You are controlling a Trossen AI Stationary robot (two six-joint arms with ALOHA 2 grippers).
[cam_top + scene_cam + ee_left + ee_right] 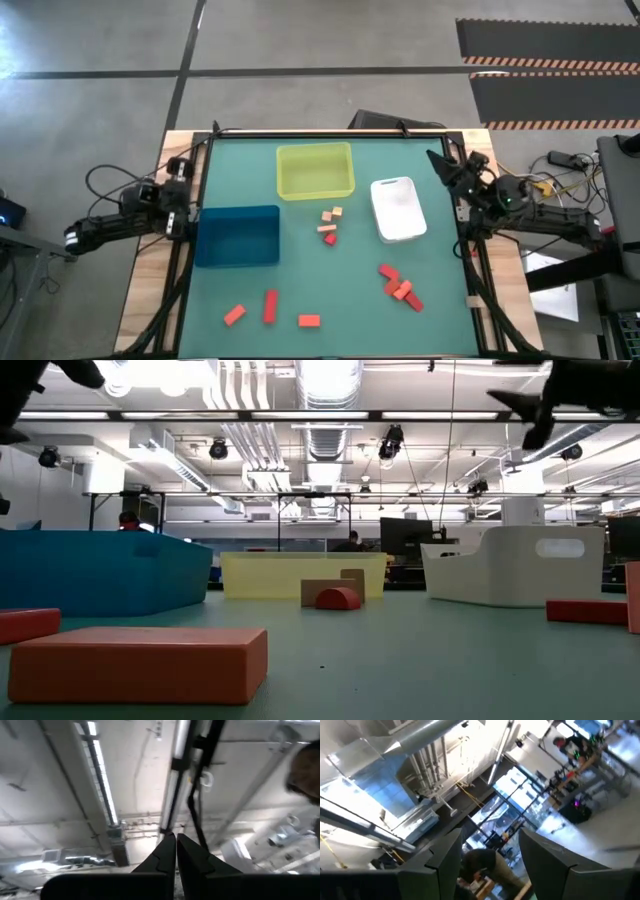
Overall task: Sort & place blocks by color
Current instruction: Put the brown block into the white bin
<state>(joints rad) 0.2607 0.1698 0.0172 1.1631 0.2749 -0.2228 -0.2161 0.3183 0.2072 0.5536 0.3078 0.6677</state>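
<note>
**Both arms moving, blocks unsorted**

Our left gripper [175,851] has its jaws pressed together on nothing, moving at the table's left edge. Our right gripper [487,852] has its jaws partly open, moving at the right edge, also empty. Between them, the small red, orange and tan wooden blocks [330,226] lie loose on the green mat: some between the yellow-green plastic tray [315,171] and white plastic tray [398,209], others near the front. We judge the touching cluster [400,285] riskiest: a grasp there could drag neighbouring blocks along.
</note>
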